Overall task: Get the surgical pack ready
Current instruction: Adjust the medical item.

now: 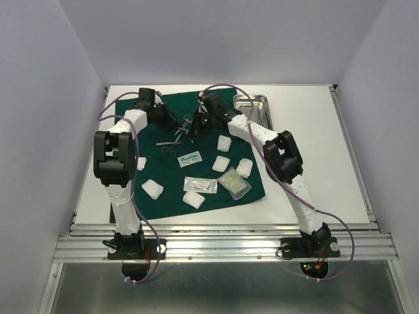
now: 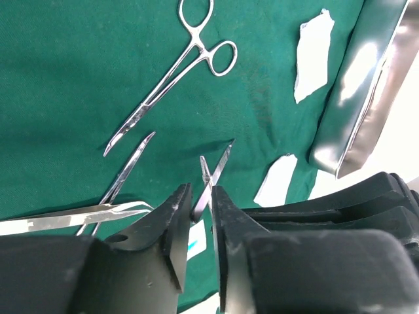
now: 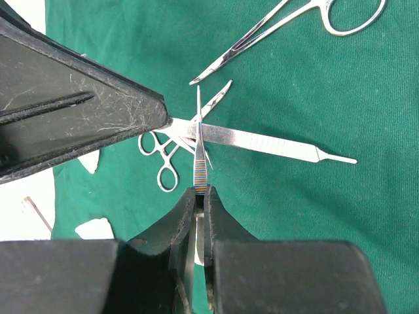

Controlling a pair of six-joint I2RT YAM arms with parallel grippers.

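The dark green drape [image 1: 170, 173] lies spread on the table. My right gripper [image 3: 200, 193], also in the top view [image 1: 196, 124], is shut on steel tweezers [image 3: 198, 124] that point forward over the cloth. My left gripper [image 2: 201, 196], also in the top view [image 1: 177, 125], is shut on the end of a flat steel scalpel handle [image 3: 275, 145]; its finger [image 3: 98, 111] shows at the left of the right wrist view. The tweezers cross the handle. Ring-handled forceps [image 2: 177, 72] and a second pair [image 2: 124, 173] lie on the drape. The steel tray [image 1: 252, 97] stands empty beyond the drape's far right corner.
Several white gauze pads [image 1: 224, 144] lie on the drape. Sealed packets [image 1: 200, 185] and a greenish pack [image 1: 234, 183] lie toward the near side. Another flat steel instrument [image 2: 65, 219] lies left of my left gripper. Grey walls enclose the table.
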